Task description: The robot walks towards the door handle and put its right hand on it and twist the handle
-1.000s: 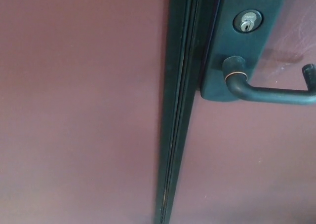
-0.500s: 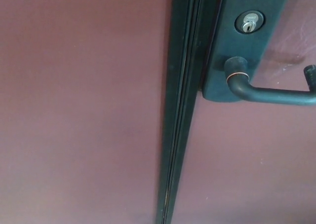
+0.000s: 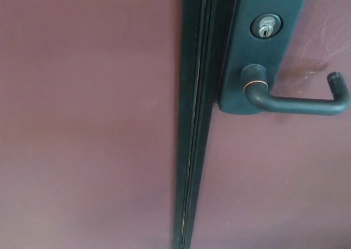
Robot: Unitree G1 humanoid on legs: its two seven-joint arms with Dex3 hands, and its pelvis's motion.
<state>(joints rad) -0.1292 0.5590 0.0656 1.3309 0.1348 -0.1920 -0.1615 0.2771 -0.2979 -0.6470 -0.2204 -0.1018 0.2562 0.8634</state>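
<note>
dark door handle (image 3: 299, 103) level (tip upturned), pointing picture-right

Dark lever door handle (image 3: 299, 103) sits level on its backplate (image 3: 258, 46), keyhole cylinder (image 3: 265, 27) above it. Door seam (image 3: 192, 150) runs vertically just left.

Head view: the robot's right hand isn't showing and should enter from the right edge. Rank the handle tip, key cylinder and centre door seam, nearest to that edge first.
1. handle tip: far right, upturned.
2. key cylinder: upper right of centre, above the lever.
3. centre door seam: middle, running top to bottom.
</note>
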